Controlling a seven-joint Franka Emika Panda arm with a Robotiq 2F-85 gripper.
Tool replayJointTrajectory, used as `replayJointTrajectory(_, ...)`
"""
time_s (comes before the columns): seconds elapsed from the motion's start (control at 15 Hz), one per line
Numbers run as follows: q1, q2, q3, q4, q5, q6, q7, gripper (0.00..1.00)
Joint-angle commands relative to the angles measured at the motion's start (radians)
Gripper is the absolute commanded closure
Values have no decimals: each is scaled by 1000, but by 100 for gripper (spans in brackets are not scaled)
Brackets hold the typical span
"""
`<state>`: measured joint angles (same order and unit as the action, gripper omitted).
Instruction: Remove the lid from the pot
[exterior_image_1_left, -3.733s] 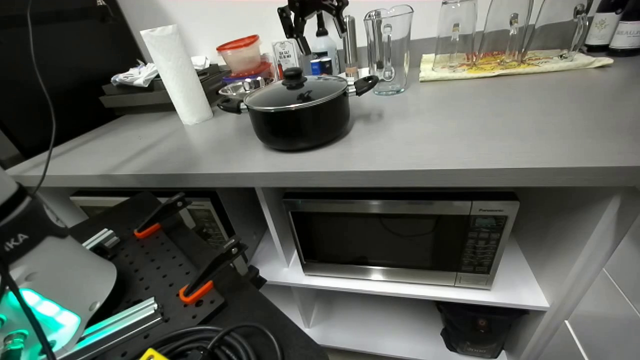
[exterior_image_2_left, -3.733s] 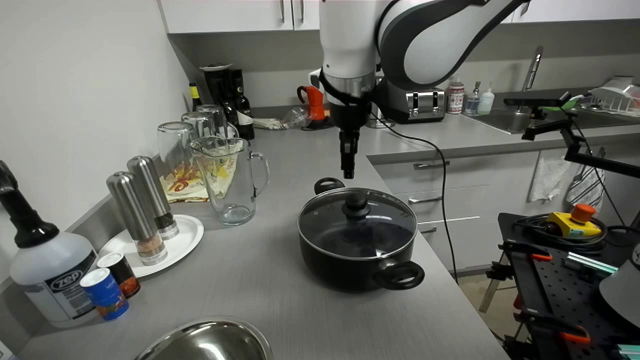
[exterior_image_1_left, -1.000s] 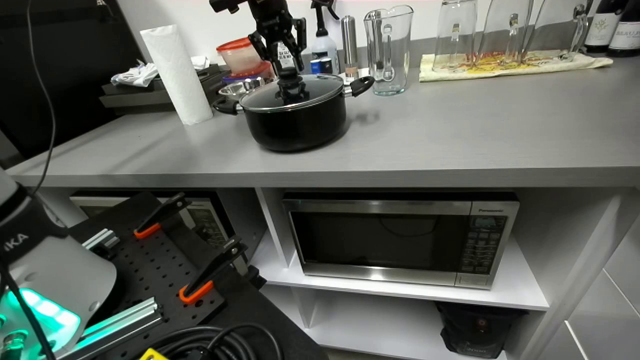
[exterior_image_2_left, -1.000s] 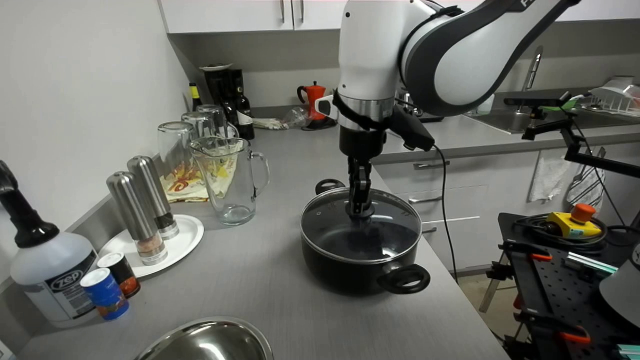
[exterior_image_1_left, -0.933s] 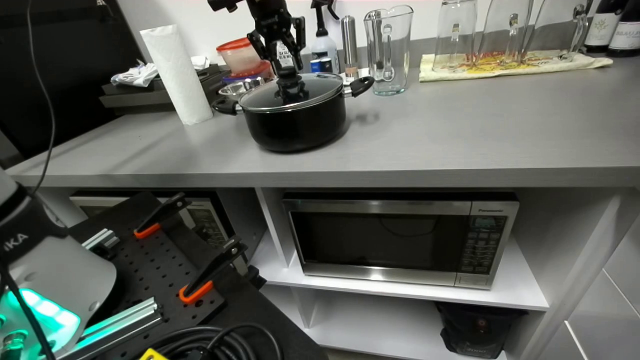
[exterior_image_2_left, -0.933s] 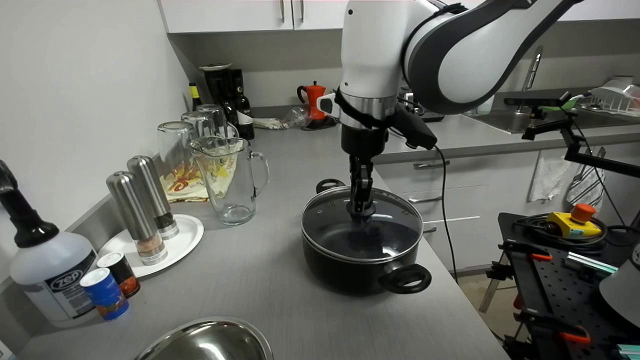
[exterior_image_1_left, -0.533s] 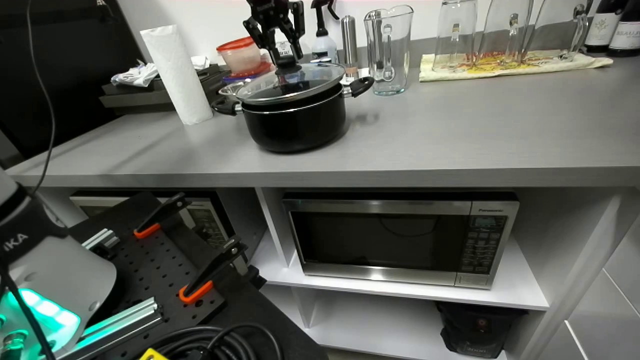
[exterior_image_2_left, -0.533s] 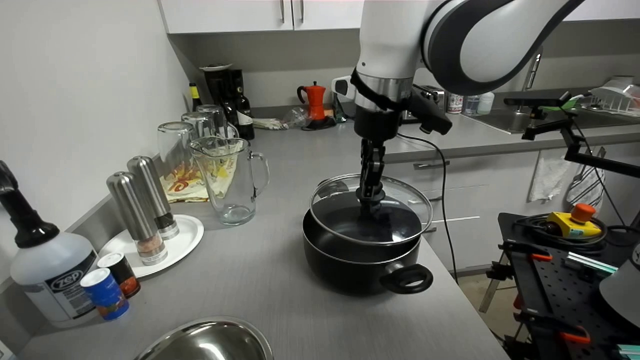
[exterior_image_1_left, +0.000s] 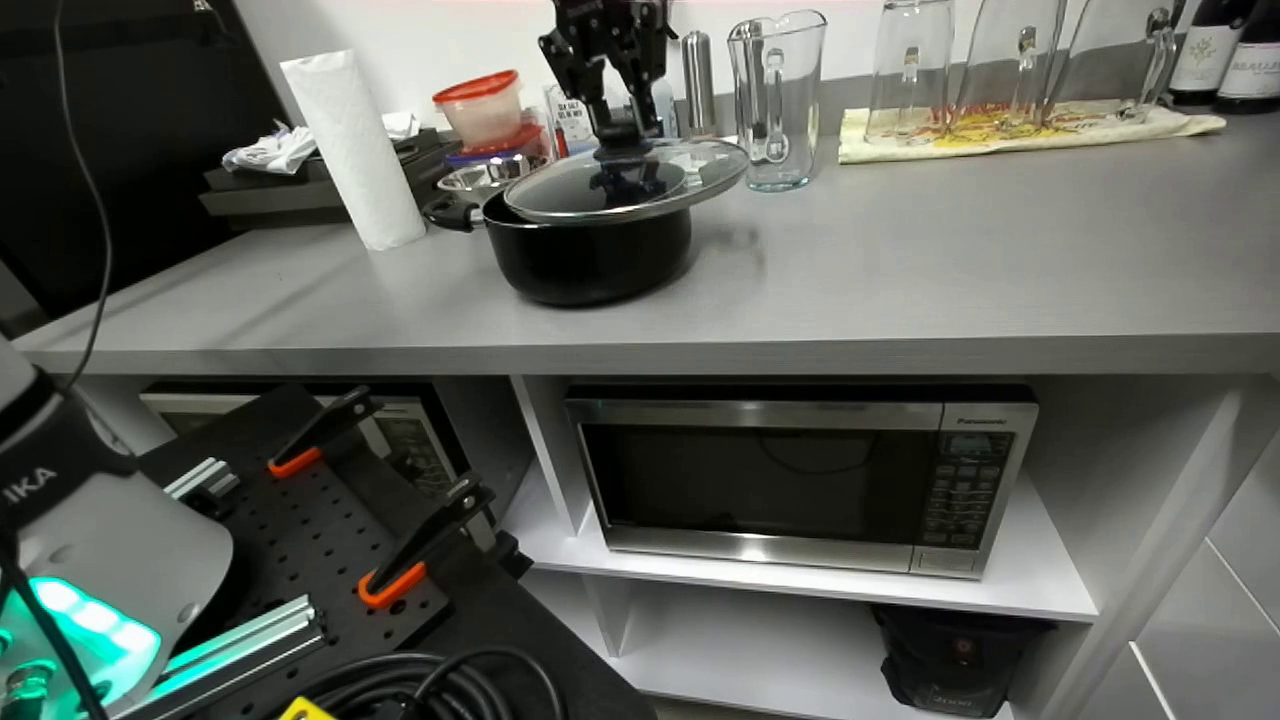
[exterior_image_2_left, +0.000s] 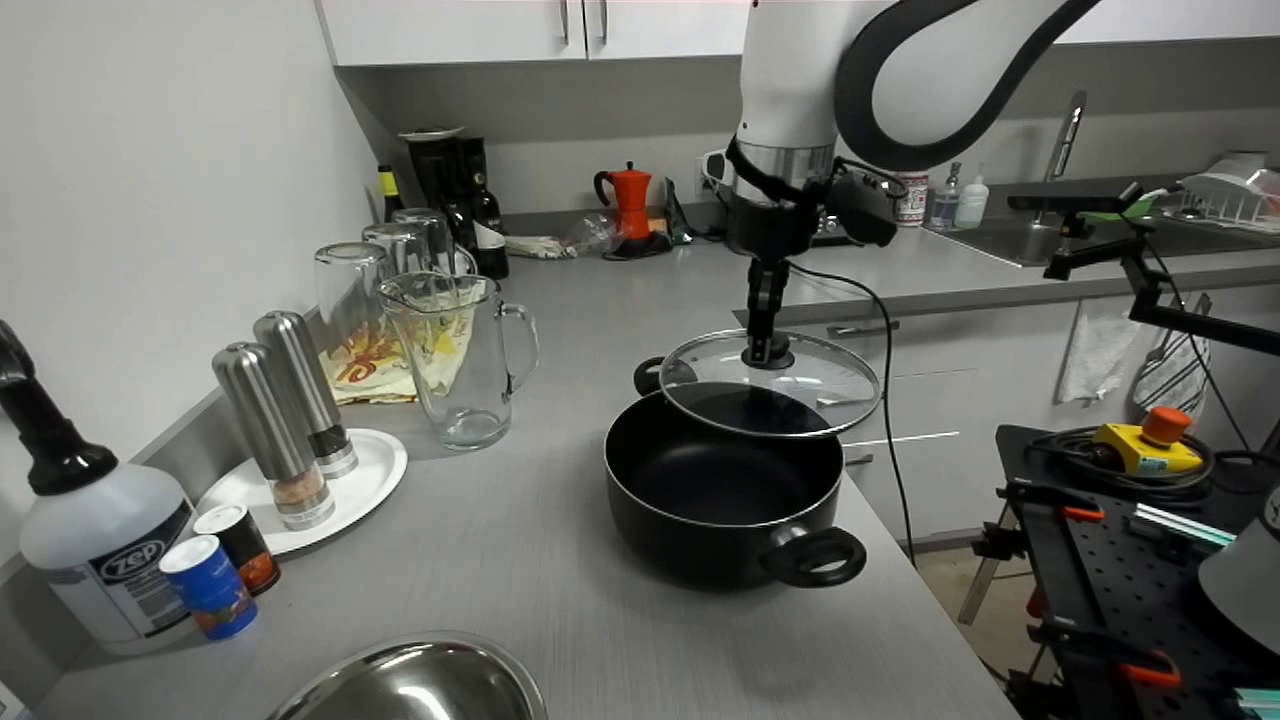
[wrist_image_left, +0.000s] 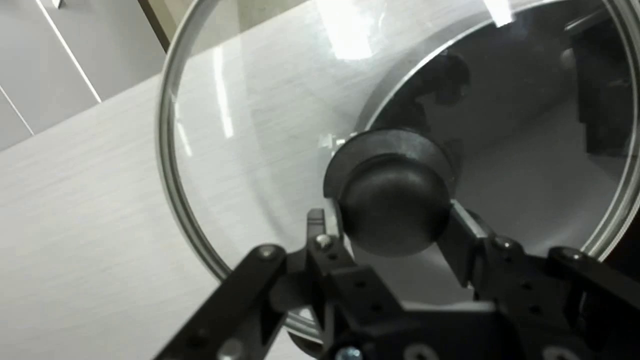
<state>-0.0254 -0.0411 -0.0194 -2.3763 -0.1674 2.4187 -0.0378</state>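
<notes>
Lid (exterior_image_2_left: 775, 395) in jaws, partly past the pot's (exterior_image_2_left: 680, 535) edge, above counter (exterior_image_1_left: 900, 250)

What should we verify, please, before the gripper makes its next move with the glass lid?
1. Gripper closed on the black knob of the glass lid: ok, gripped from both sides.
2. Lid free of the black cooking pot at its rim: ok, held up above the rim.
3. Lid wholly beyond the pot's opening: not ok; the wrist view shows the pot under part of it.
4. Pot upright on the countertop: ok.
5. Clear glass pitcher apart from the lid: ok.
</notes>
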Motion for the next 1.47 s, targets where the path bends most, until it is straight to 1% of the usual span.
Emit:
replayJointTrajectory(0.0,-46,-28,-48,-2,42,-27,15,75)
replayJointTrajectory(0.4,-123,-16,-123,13,44,-44,51,75)
replayJointTrajectory(0.73,-171,25,-172,37,55,-72,82,75)
replayJointTrajectory(0.87,-187,49,-187,50,44,-82,117,75)
replayJointTrajectory(1.13,-201,112,-209,95,19,-76,246,75)
replayJointTrajectory(1.4,-181,177,-215,152,-13,-49,392,75)
